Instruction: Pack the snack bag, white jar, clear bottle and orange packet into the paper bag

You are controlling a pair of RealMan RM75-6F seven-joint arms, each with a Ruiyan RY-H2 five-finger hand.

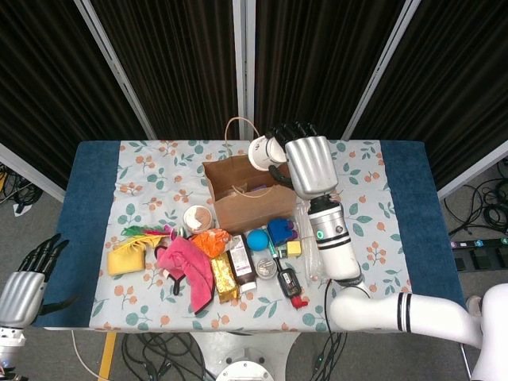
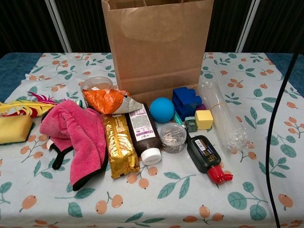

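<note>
In the head view my right hand (image 1: 308, 165) holds the white jar (image 1: 260, 152) in the air, tipped on its side over the back right of the open paper bag (image 1: 250, 198). The bag (image 2: 156, 45) stands upright, with something dark showing inside. The bundle of clear plastic tubes lies right of the bag. The orange packet (image 1: 210, 240) (image 2: 109, 100) lies in front of the bag, the gold snack bag (image 1: 224, 278) (image 2: 119, 145) beside it. My left hand (image 1: 24, 290) hangs off the table's left front, fingers apart and empty. The chest view shows neither hand.
In front of the bag lie a pink cloth (image 2: 76, 135), a yellow sponge (image 2: 14, 129), a brown bottle (image 2: 142, 135), a blue ball (image 2: 162, 109), a blue block (image 2: 186, 101), a round tin (image 2: 173, 137) and a black bottle (image 2: 205, 156). A black cable (image 2: 273, 142) hangs at right.
</note>
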